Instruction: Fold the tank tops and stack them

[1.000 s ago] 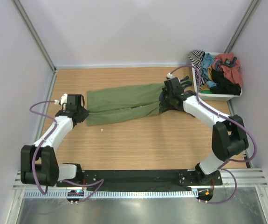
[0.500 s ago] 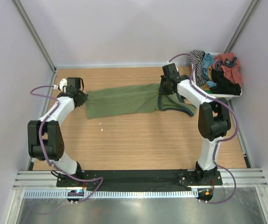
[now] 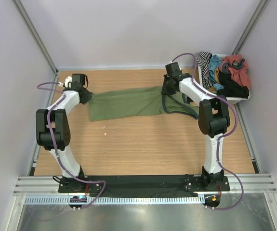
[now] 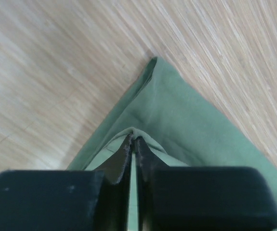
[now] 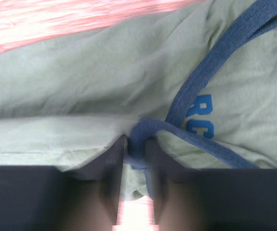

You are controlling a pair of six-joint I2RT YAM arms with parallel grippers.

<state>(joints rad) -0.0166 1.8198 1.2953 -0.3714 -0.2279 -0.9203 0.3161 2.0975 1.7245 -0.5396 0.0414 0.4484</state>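
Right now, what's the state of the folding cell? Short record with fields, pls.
green top: being folded lengthwise along the table, straps at the right arm's end
left pincer: shut on the hem corner
right pincer: blue trim strap between its fingers; grip unclear
bin: far right corner, heaped with clothes
stack: not started

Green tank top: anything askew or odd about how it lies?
The green tank top looks untidy at its right end: dark-trimmed straps trail loose beside the right gripper, not flat. A pale speck sits on the table.
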